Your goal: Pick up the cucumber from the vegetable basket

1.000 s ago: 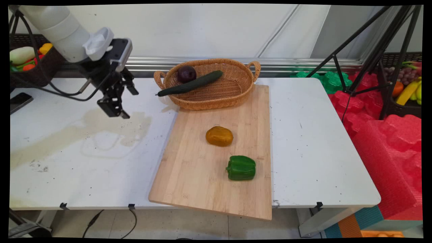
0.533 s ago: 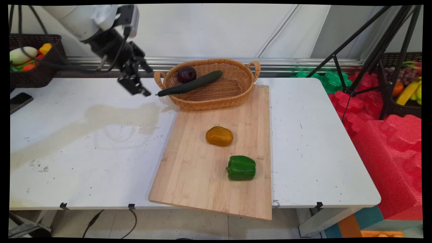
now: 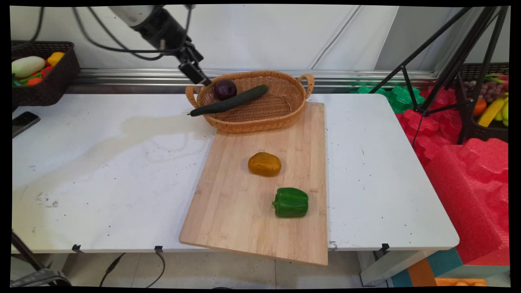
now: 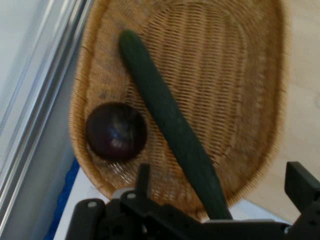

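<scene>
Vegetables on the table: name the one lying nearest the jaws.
The dark purple round onion in the wicker basket, beside the long cucumber; potato and pepper lie far off.

In the hand view the long dark green cucumber (image 4: 170, 125) disappears at its lower end behind the black gripper linkage (image 4: 165, 220), and the oval woven wicker basket (image 4: 250, 75) is cut off by the top edge. The jaws are parted.
</scene>
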Tool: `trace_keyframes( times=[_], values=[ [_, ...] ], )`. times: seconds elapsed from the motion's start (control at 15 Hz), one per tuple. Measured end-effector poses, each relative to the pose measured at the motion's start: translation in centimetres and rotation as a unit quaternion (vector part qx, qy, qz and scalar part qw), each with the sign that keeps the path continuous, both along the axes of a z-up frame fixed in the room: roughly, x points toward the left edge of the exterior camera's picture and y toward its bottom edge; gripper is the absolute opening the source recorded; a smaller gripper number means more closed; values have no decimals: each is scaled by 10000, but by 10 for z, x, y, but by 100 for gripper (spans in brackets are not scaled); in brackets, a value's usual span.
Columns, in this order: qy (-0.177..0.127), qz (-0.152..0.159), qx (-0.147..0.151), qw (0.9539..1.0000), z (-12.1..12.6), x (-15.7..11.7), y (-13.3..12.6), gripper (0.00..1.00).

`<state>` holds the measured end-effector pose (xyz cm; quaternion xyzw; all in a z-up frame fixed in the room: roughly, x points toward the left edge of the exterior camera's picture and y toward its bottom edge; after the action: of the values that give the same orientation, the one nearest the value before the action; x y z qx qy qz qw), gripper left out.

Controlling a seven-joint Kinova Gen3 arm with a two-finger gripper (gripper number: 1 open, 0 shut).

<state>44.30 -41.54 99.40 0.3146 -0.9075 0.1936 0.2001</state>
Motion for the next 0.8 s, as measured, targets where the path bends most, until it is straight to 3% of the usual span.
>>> trace_keyframes(
  times=[0.27, 0.8],
  values=[
    [2, 448, 131, 9989, -23, -12, -40, 100],
    [-180, 863, 776, 9931, -90, -28, -86, 100]
  ],
)
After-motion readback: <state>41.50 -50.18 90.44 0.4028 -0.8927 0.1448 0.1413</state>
